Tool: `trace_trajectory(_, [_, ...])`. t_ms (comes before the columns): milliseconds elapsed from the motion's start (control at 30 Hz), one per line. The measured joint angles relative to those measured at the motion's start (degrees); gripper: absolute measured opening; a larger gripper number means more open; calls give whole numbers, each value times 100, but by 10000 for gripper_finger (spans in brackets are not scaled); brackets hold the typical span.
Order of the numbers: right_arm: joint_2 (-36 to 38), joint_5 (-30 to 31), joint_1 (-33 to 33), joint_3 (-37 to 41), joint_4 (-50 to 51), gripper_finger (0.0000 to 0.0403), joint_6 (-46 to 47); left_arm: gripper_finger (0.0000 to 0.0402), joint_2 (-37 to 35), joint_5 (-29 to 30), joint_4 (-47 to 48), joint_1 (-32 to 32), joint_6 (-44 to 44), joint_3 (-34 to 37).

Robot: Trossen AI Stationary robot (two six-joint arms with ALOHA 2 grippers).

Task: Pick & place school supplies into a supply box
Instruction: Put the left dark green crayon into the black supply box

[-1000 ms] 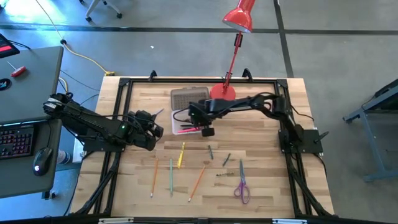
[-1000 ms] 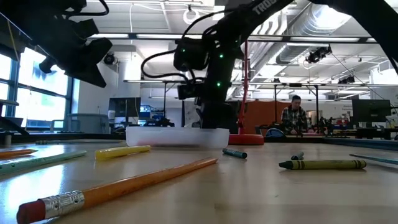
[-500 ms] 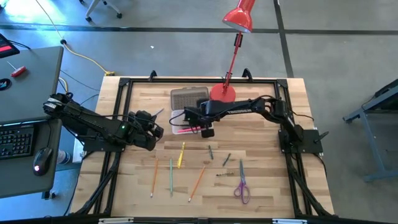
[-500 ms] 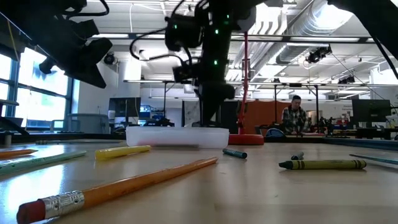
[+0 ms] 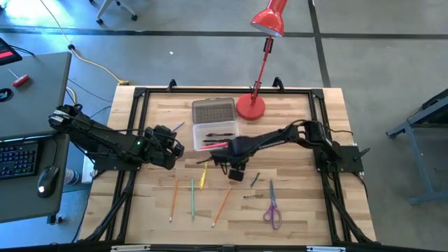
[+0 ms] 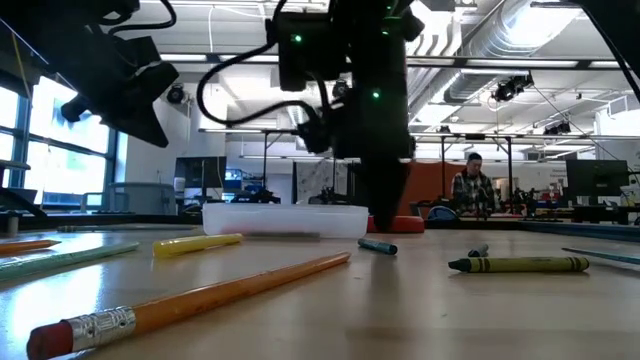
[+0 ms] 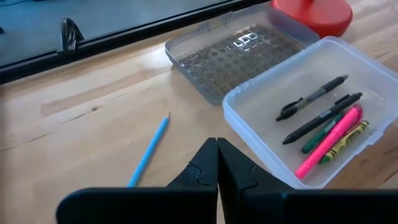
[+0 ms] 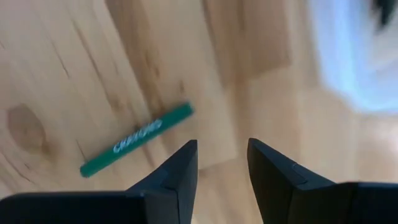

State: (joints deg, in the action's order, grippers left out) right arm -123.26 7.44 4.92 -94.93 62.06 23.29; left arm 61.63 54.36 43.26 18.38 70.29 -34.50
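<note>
The supply box (image 7: 314, 118) sits open toward the far side of the counter (image 5: 294, 203), its ribbed lid (image 7: 236, 56) laid flat behind it and one red lamp base (image 5: 250, 106) just beside it; inside lie five items: two dark pens (image 7: 311, 99), one green pen (image 7: 323, 132), one pink marker (image 7: 329, 140) and one yellow-green crayon (image 7: 345, 140); one blue pencil (image 7: 149, 151) lies on the counter near the box on the left arm's side; nearer the front the high view shows two orange pencils (image 5: 222, 204), one yellow marker (image 5: 204, 175), one pale green pencil (image 5: 192, 198), a few small dark green pieces too small to count, and one pair of purple-handled scissors (image 5: 271, 208); the right gripper (image 8: 221, 163) hangs just in front of the box, empty, its jaws spread apart above one green crayon (image 8: 137, 140); the left gripper (image 7: 217, 163) waits left of the box, jaws pressed together on nothing.
</note>
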Motion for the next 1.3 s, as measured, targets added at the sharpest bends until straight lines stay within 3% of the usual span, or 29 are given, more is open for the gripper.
trace_trajectory(200, [-2,-246,174,206,-440,119,471,31,0,15,-38,-1,1,0])
trace_trajectory(667, [-2,-12,117,83,-799,119,1972,31,2,29,-84,-1,5,0])
trace_trajectory(833, [-2,-244,223,83,-1593,119,2030,31,2,82,-113,-1,3,2])
trace_trajectory(1067, [-2,-173,329,87,-1731,119,2361,31,2,86,-128,-1,-1,2])
trace_trajectory(1300, [-302,-210,425,82,-2553,119,2448,31,2,84,-138,-1,-4,2])
